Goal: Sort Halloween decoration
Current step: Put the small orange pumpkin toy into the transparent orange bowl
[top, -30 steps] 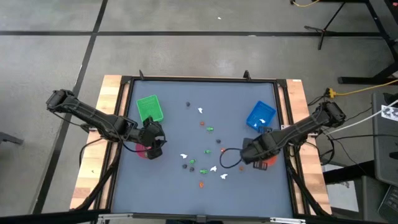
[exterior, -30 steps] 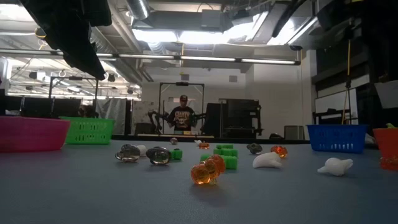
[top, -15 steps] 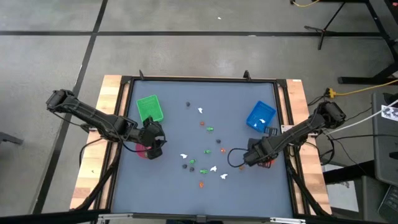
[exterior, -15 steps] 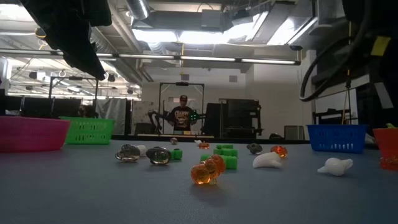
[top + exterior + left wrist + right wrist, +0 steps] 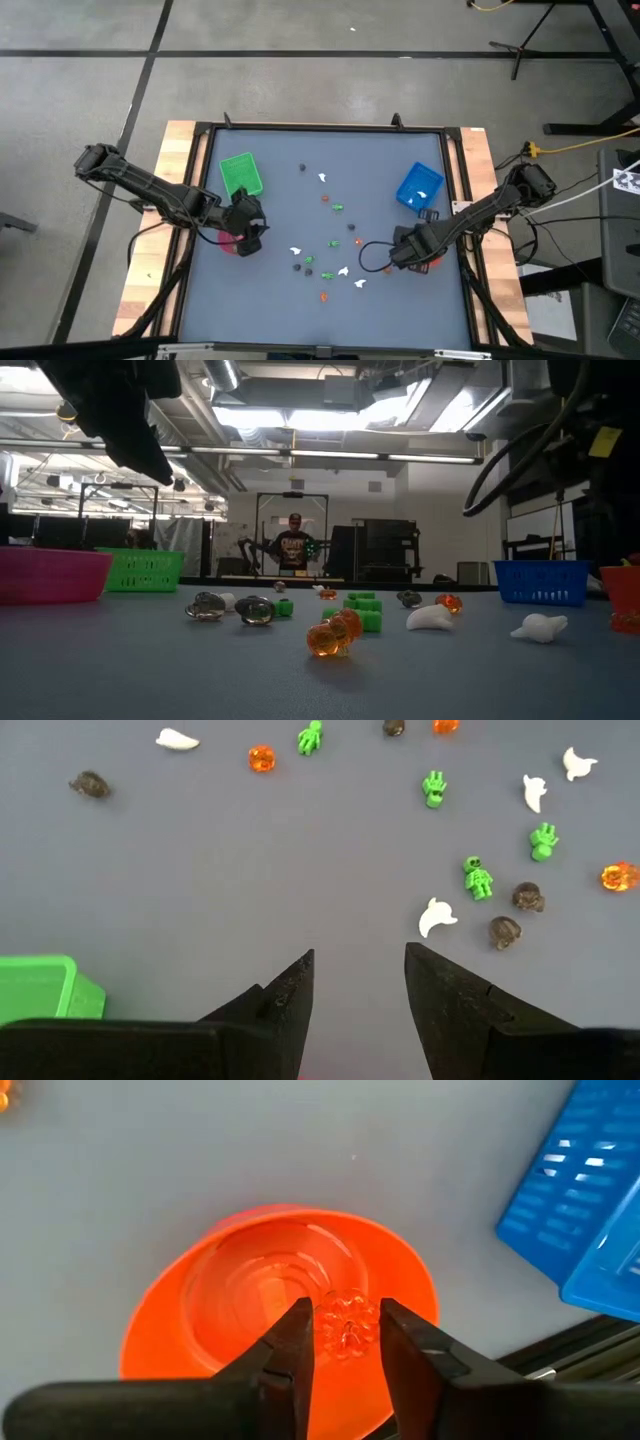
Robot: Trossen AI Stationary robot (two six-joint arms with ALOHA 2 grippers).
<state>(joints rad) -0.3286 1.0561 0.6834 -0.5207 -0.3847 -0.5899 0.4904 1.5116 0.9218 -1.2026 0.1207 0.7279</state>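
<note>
The worktop (image 5: 270,300) is a flat grey sheet with containers toward its sides: a green tray (image 5: 240,174) and a pink bowl (image 5: 50,574) on the left, a blue tray (image 5: 419,186) and an orange bowl (image 5: 200,1330) on the right. Between them the Halloween decoration (image 5: 478,878) lies scattered over the middle, tiny white, orange, green and dark figures, each well apart from the containers and most apart from each other. The right hand (image 5: 346,1323) hangs over the orange bowl with its fingers closed on a translucent orange pumpkin (image 5: 348,1324), pinched across its ribbed sides. The left hand (image 5: 358,982) hovers at the left side over the pink bowl, its fingers parted and holding nothing, the loose figures lying beyond it. Judging by their look, the figures are light, hard moulded plastic, stiff and unlikely to break, but small and glossy enough to squirt out of a pinch or skid on the smooth sheet. The round pumpkins and dark lumps (image 5: 505,931) will likely roll, so a grip straight down across the widest part suits them; the green skeletons (image 5: 432,789) and white ghosts (image 5: 436,916) lie flat and offer a narrow body to close on across its width.
</note>
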